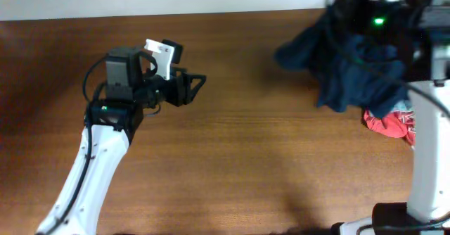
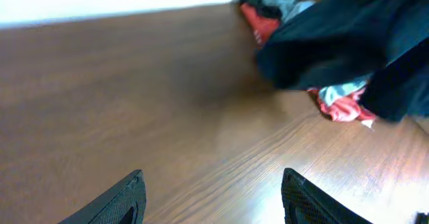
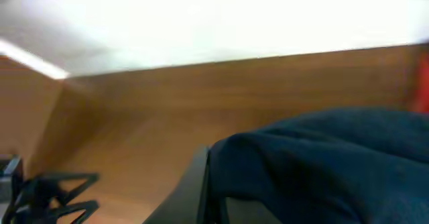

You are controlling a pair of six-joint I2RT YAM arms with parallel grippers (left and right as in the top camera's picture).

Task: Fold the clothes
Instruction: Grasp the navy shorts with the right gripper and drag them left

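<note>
Separating one piece from the pile looks to be the step in hand. The right gripper (image 1: pixel 346 11), jaws buried in cloth and apparently pinched on it, holds the dark blue garment (image 1: pixel 351 66) up by the far right corner of the bench (image 1: pixel 246 164), above a red garment (image 1: pixel 388 124). The left gripper (image 1: pixel 195 86) hangs left of mid-bench, jaws wide apart and empty; next, the blue garment needs spreading flat mid-bench.

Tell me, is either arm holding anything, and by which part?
The right gripper holds the dark blue garment up by a bunched upper part; the exact spot is hidden. The left gripper is empty.
</note>
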